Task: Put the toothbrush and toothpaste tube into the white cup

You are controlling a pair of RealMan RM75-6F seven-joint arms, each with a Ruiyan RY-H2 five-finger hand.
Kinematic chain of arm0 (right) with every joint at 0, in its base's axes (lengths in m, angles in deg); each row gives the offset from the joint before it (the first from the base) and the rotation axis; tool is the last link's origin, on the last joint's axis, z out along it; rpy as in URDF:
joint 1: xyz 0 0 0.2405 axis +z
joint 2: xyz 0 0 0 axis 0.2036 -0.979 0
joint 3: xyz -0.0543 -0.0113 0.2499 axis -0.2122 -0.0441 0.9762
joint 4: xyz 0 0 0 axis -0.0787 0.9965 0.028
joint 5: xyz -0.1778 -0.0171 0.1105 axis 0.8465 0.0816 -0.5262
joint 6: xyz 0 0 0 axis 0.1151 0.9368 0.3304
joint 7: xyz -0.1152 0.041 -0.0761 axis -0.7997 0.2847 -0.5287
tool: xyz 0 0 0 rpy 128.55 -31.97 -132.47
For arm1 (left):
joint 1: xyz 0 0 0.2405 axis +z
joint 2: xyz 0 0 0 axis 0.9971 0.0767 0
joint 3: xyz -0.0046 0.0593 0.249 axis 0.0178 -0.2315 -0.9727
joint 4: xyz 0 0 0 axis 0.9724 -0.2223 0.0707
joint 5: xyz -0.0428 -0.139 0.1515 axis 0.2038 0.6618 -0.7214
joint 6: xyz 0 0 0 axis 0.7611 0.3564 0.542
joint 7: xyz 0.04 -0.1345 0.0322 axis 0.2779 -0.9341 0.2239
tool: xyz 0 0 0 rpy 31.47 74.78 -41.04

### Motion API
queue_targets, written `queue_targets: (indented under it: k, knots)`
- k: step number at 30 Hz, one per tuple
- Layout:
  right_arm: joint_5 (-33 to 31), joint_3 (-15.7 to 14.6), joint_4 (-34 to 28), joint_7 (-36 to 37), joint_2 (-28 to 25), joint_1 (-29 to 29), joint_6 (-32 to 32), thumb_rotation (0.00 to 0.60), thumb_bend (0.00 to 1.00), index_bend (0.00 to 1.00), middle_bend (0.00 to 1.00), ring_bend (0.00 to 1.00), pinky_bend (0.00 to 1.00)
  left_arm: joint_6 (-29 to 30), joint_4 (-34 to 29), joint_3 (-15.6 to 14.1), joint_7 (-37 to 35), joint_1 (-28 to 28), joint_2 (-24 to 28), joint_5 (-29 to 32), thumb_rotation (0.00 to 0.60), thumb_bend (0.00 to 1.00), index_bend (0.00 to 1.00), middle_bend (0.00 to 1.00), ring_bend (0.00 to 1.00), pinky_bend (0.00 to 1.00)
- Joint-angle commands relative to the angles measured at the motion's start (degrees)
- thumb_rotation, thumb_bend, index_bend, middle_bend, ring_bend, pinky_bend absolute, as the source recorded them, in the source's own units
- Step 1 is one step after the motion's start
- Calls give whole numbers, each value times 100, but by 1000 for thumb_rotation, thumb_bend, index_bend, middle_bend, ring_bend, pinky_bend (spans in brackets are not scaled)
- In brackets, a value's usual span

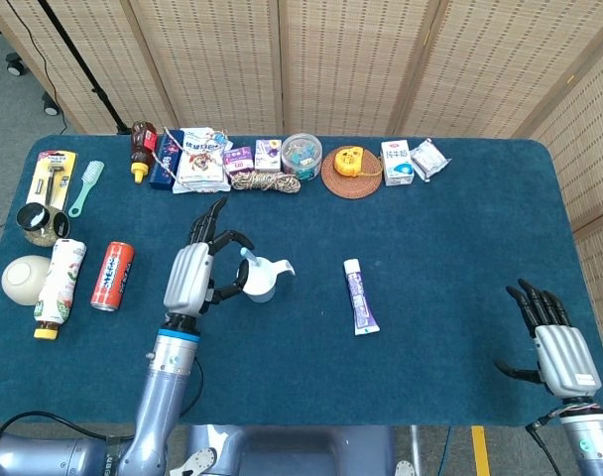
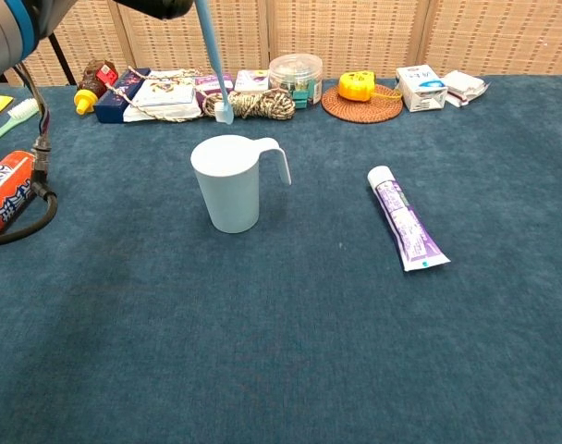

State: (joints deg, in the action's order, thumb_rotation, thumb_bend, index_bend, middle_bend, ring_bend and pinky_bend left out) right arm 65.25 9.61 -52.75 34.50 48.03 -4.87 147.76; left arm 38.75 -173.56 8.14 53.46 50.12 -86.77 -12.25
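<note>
My left hand (image 1: 200, 268) pinches a light blue toothbrush (image 2: 213, 61), which hangs head-down just above the rim of the white cup (image 2: 230, 183). In the head view the hand hovers close to the left side of the white cup (image 1: 262, 281), and only the brush's top end shows by the fingertips. The purple and white toothpaste tube (image 1: 359, 296) lies flat on the cloth to the right of the cup; in the chest view the toothpaste tube (image 2: 405, 229) has its cap pointing away. Far off at the near right corner, my right hand (image 1: 557, 344) holds nothing, with its fingers spread.
A red can (image 1: 111, 275), a bottle (image 1: 59, 287) and a pale bowl (image 1: 25, 279) lie at the left. Along the far edge stand a sauce bottle (image 1: 141, 149), packets (image 1: 200, 159), a rope coil (image 1: 266, 181), a clear tub (image 1: 301, 155), a yellow tape measure (image 1: 350, 161) and a milk carton (image 1: 397, 162).
</note>
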Motion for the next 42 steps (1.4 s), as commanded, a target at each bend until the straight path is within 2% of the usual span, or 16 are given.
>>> queue_targets:
  k: [1, 7, 15, 23, 26, 31, 33, 36, 42]
  knots:
    - [-2, 2, 4, 10, -7, -3, 4, 600, 0, 0, 0, 0, 0, 54, 45, -58, 44, -26, -49, 10, 600, 473, 635, 0, 0, 0]
    - [22, -7, -7, 27, -17, -6, 11, 600, 0, 0, 0, 0, 0, 90, 163, -116, -77, -4, -100, 105, 600, 472, 635, 0, 0, 0]
    - [6, 1, -10, 20, -23, -21, 35, 600, 0, 0, 0, 0, 0, -308, 848, -290, -616, -91, -338, 208, 600, 472, 635, 0, 0, 0]
    - [-36, 11, 17, 34, -18, 0, -19, 600, 0, 0, 0, 0, 0, -414, 1395, -294, -815, -172, -558, 245, 600, 472, 630, 0, 0, 0]
    - [-52, 15, 17, 32, -18, -1, -23, 600, 0, 0, 0, 0, 0, -522, 1466, -319, -826, -180, -566, 375, 600, 469, 547, 0, 0, 0]
    - [-62, 18, 18, 20, -16, -1, -27, 600, 0, 0, 0, 0, 0, -611, 1388, -433, -857, -124, -430, 358, 600, 446, 162, 0, 0, 0]
    - [-66, 17, 16, 10, -12, 2, -36, 600, 0, 0, 0, 0, 0, -598, 1330, -490, -853, -89, -351, 284, 600, 438, 49, 0, 0, 0]
    - [-56, 5, 11, -36, 5, 9, -55, 600, 0, 0, 0, 0, 0, -478, 1205, -548, -910, 0, -200, 37, 600, 426, 0, 0, 0, 0]
    - [-47, -8, -1, -127, 40, 16, -70, 600, 0, 0, 0, 0, 0, -468, 920, -606, -1007, 136, 160, -165, 600, 404, 0, 0, 0, 0]
